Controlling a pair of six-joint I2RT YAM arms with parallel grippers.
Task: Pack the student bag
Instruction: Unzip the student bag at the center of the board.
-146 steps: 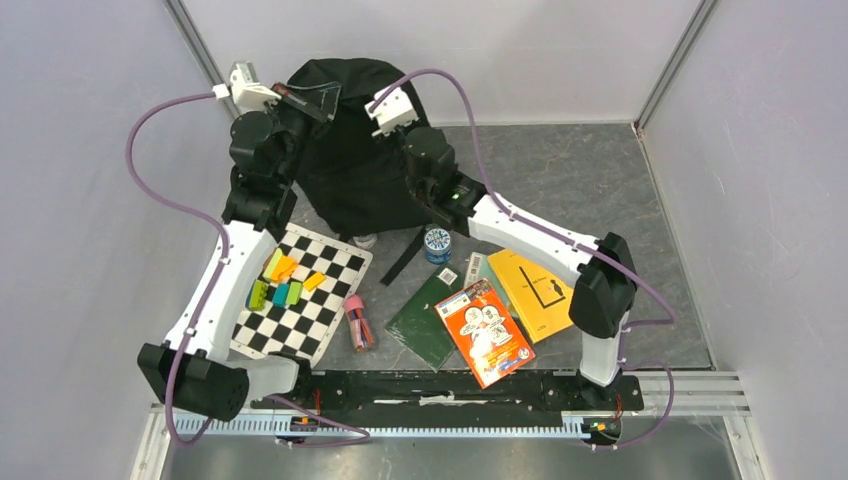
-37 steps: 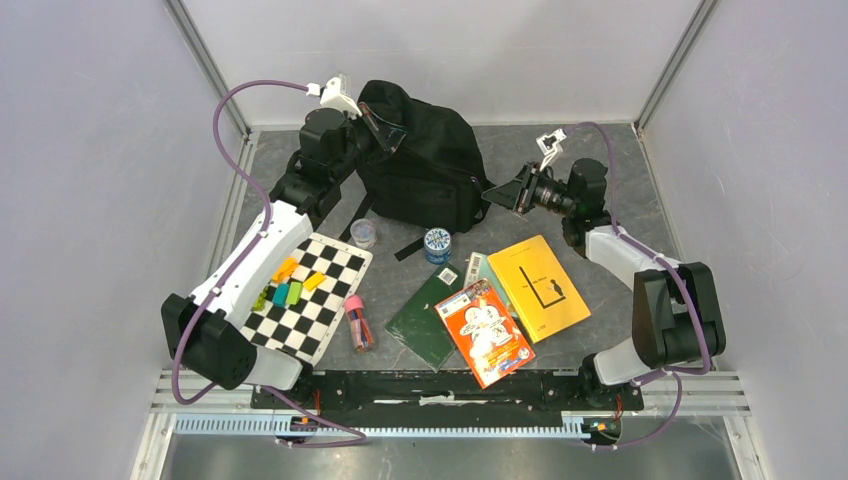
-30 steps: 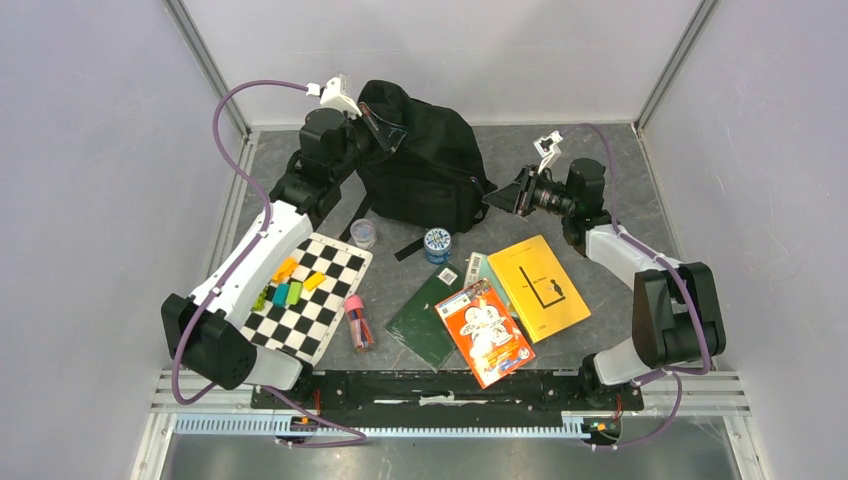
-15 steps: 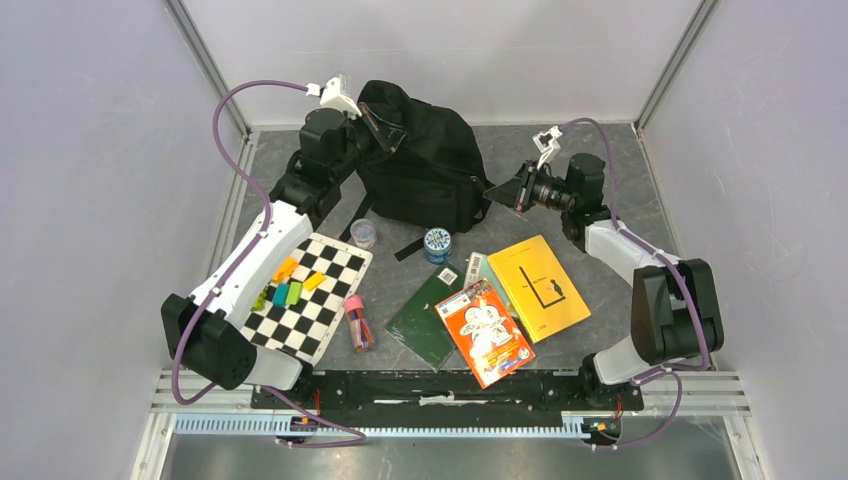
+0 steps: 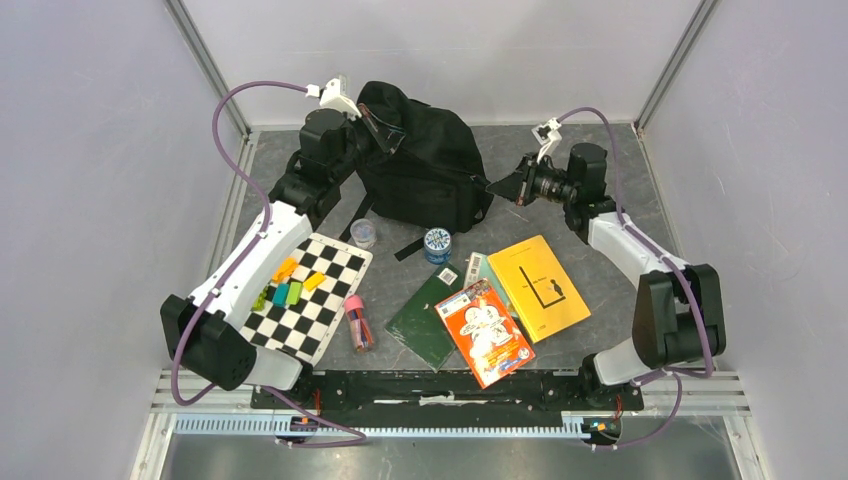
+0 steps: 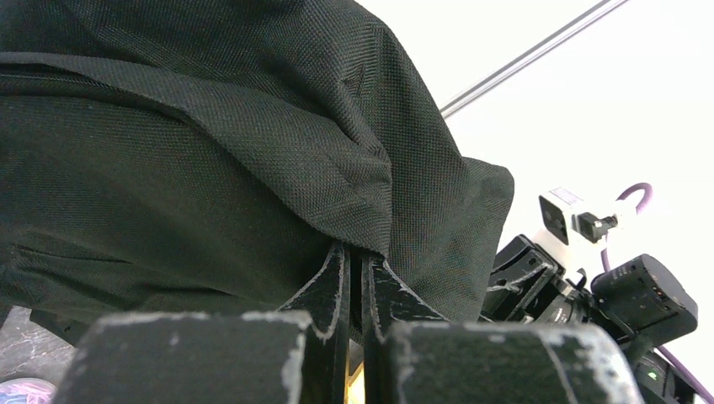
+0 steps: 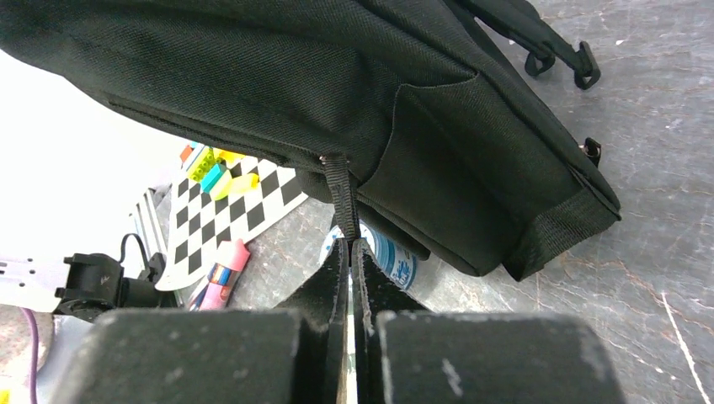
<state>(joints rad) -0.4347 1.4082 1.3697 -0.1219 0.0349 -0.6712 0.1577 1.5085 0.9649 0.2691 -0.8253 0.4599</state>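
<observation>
The student bag is lying at the upper centre of the overhead frame, on the grey table; the left gripper is pinching a fold of black fabric at the bag's upper left, jaws clamped tight on it; the right gripper is biting a narrow webbing tab at the bag's right edge, jaws pressed together around the strap.

The step in hand is probably spreading and steadying the bag for opening; doing it well is likely calling for both arms to be drawing apart evenly, so the cloth is tightening without either thin pinch slipping; the tab looks small, so a slow pull along its length seems safer than a sideways tug.

Below the bag, waiting things are lying in the lower centre:
- 1 checkerboard, at lower left
- 5 coloured blocks showing on it; the arm may be hiding more
- 4 books: green, orange, yellow, pale green
- 1 blue round tin
- 1 clear cup
- 1 pink bundle, too small to name
</observation>
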